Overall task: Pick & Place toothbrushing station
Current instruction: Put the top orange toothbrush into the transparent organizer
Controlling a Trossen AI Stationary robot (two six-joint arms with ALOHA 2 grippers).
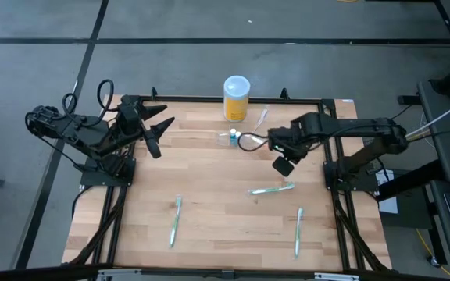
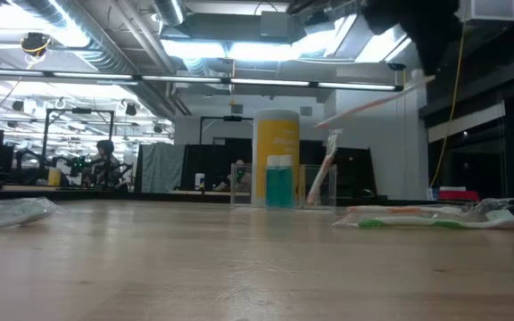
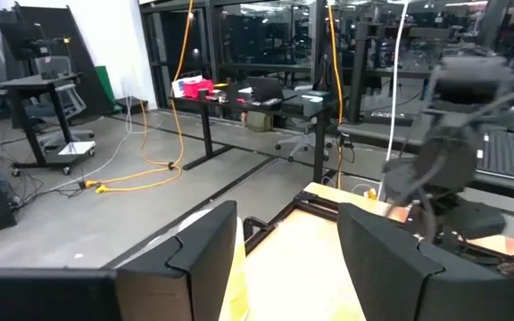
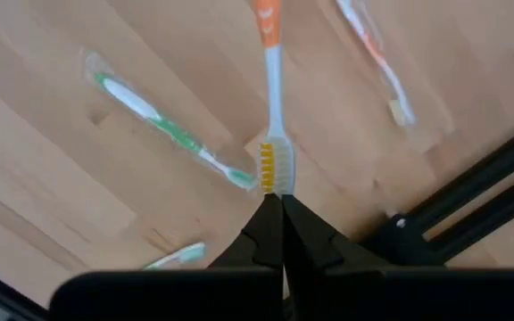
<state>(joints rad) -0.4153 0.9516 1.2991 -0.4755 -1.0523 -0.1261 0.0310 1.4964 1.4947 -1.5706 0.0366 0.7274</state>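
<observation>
I see clear toothbrushing station (image 1: pixel 233 138) near bench (image 1: pixel 209 203) far edge, mid; white-capped blue tubes and one leaning toothbrush (image 2: pixel 322 174) inside. Yellow white-lidded container (image 1: pixel 236 97) just behind it. My right fingers (image 4: pixel 279 234) closed, pinching orange toothbrush (image 4: pixel 272 71) by bristle end, beside station. Left fingers (image 3: pixel 279 259) apart, empty, at far-left corner. Wrapped green toothbrushes (image 1: pixel 272 189) on bench.

Left arm folded at the table's left edge, its gripper (image 1: pixel 160 133) pointing inward over the wood, 2 fingers (image 3: pixel 205 254) spread apart, nothing between them. Right arm stretched in from the right edge, elbow raised, wrist bent down; right gripper (image 4: pixel 277 209) with fingers pressed together, pinching the bristle end of an orange toothbrush (image 4: pixel 270 62)
</observation>
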